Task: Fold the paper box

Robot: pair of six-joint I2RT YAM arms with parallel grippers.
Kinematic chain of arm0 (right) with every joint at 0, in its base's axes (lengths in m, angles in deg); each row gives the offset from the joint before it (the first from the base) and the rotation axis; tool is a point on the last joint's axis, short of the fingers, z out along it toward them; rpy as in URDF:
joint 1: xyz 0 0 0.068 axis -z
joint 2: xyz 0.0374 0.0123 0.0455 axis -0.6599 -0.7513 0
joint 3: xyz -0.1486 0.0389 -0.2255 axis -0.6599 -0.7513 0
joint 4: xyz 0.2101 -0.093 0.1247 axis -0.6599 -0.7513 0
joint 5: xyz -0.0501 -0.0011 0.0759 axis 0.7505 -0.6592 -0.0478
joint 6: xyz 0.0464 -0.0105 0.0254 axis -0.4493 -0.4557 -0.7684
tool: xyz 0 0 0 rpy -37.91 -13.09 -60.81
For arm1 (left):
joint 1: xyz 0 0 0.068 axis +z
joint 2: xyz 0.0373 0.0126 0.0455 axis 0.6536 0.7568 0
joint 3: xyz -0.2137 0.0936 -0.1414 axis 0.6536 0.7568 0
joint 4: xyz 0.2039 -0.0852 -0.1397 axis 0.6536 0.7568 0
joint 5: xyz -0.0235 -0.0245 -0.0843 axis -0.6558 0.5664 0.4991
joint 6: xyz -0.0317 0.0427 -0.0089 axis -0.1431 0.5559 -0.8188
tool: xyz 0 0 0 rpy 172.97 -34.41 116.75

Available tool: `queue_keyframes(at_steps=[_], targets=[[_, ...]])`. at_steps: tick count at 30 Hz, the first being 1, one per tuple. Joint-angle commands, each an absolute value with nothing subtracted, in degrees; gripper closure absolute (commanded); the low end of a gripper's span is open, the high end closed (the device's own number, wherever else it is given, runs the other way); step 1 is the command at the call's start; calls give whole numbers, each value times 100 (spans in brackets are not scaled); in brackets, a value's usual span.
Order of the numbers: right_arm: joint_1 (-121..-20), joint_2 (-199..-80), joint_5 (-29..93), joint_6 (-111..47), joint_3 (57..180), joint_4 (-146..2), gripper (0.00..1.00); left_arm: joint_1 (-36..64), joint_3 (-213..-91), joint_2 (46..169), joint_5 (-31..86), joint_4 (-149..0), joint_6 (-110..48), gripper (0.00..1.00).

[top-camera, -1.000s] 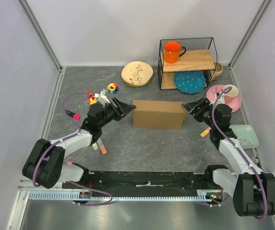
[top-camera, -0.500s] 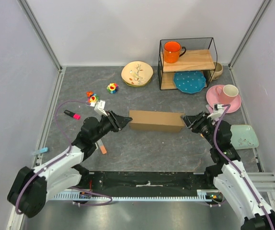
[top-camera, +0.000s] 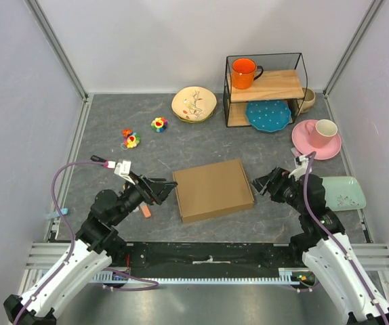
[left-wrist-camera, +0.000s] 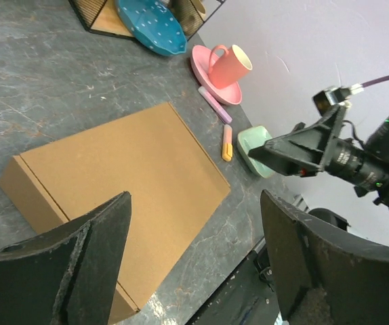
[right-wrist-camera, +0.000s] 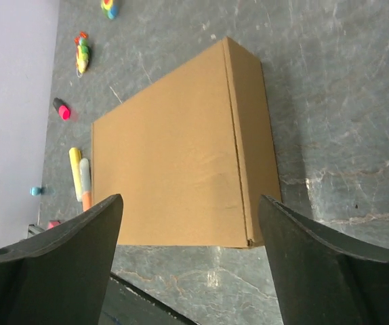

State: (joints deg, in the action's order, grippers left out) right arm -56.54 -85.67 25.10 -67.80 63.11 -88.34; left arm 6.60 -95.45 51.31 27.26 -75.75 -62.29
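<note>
The paper box [top-camera: 213, 189] is a closed, plain brown cardboard box lying flat on the grey table near the front, slightly skewed. It also fills the left wrist view [left-wrist-camera: 120, 183] and the right wrist view [right-wrist-camera: 174, 162]. My left gripper [top-camera: 167, 189] hangs just off the box's left edge, jaws open and empty. My right gripper [top-camera: 261, 184] hovers just off the box's right edge, open too, with nothing between its fingers. Both grippers [left-wrist-camera: 194, 271] [right-wrist-camera: 189, 264] face the box from its sides.
A wire-framed wooden shelf [top-camera: 265, 88] holds an orange mug [top-camera: 244, 72] and a blue plate [top-camera: 268, 115]. A floral plate [top-camera: 194, 103], pink cup on saucer [top-camera: 317, 135], mint dish [top-camera: 343, 192], small toys [top-camera: 132, 139] and markers [top-camera: 144, 210] lie around.
The box stood on its edge between both grippers; now it lies flat on the table, nearer the front. Both grippers have let go, opened and drawn back toward the bases.
</note>
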Motion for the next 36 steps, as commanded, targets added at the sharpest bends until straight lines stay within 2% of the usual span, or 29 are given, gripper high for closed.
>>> queue_keyframes(at_steps=[1,7,9,12,16,23,32,36], targets=[[-5668,-8669,2836,-6694,7136,-8854,9,654,-9957,5287,2288,-7158,-6007,15],[-5676,-9669,3110,-6562,7005,-8432,9,654,-9957,6473,1780,-6720,-6841,14],[-5668,-9917,2926,-6615,6742,-7978,9,654,-9633,6702,1804,-6884,-7219,13],[-5668,-10304,2890,-6650,6425,-7405,10,654,-9193,6912,1884,-7526,-7510,5],[-5676,-10962,2847,-6474,6284,-7035,11,654,-9104,7352,2031,-7764,-7370,4],[-5676,-11614,2451,-6589,5994,-6199,13,654,-8963,8696,2920,-9468,-7335,19],[-5676,-11860,2397,-6633,5853,-5882,16,724,-9877,10032,2763,-9724,-6816,32],[-5676,-12045,2503,-6615,5906,-5786,16,891,-10246,10323,2806,-9689,-6684,33]])
